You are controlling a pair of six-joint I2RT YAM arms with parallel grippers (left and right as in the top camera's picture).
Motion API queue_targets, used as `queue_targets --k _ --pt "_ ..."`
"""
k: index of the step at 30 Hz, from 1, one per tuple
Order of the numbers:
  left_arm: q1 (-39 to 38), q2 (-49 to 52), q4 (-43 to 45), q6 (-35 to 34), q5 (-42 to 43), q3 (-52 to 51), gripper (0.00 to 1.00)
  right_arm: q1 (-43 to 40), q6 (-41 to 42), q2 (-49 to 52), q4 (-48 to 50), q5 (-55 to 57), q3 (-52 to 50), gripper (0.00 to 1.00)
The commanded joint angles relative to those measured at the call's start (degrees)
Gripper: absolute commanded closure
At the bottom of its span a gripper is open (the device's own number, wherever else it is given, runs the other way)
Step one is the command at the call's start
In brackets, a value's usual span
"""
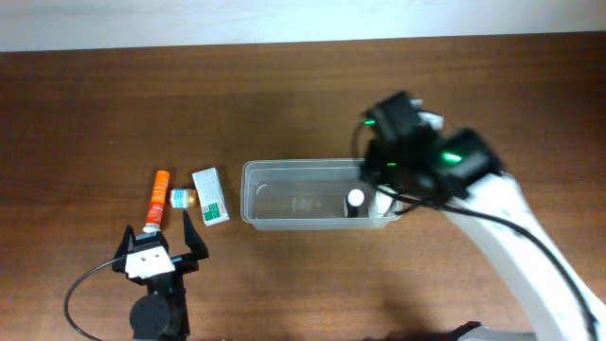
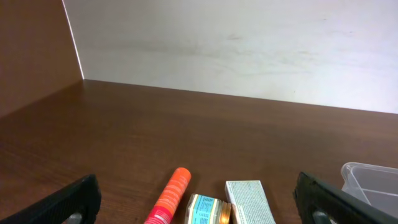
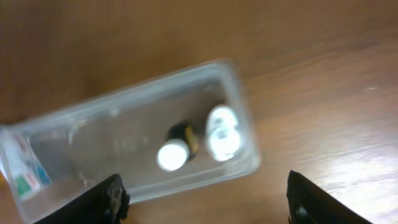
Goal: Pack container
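The clear container [image 1: 294,164] looks light, stiff and slippery, best pinched at its rim; left gripper [image 1: 159,233] and right gripper [image 3: 205,190] both spread, empty.

You see: container [image 1: 284,203] | clear shallow rimmed bin, rounded corners | upright, open-topped | middle of table [image 1: 114,104]

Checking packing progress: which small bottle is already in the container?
The dark, white-capped bottle, at the container's right end beside a blurred white item; the teal-labelled bottle lies outside by the box.
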Motion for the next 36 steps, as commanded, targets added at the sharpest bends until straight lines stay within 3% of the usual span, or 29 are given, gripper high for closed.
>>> queue_targets --k 1,4,9,24,28,31,36 --pt "0.35 -0.44 0.13 0.48 0.26 -0.42 0.0 -9.7 -2.86 -7.17 -2.47 2.97 -0.04 0.16" --pt "0.35 -0.44 0.13 0.48 0.26 -0.42 0.0 -20.87 -5.38 -12.37 -3.43 2.49 -0.04 0.0" --pt "0.35 -0.44 0.13 0.48 0.26 -0.42 0.0 -33.94 -5.35 -16.2 -5.25 2.27 -0.04 0.01" --pt "0.35 -0.44 2.19 0.46 11.3 2.67 0.0 -35.95 -5.35 -11.45 -7.39 2.29 -0.04 0.01" --pt "0.35 2.89 -11.47 0.46 4.13 14.78 0.0 -35.95 -5.35 -9.4 -7.39 2.29 -0.04 0.01" --pt "0.35 13.62 -24.37 0.5 -4.5 28.79 0.0 -35.95 -5.35 -7.32 -7.39 2.29 -0.04 0.01" --pt "0.37 34.1 -33.42 2.67 -6.03 47.95 0.0 -35.95 -5.35 -3.78 -7.37 2.29 -0.04 0.02"
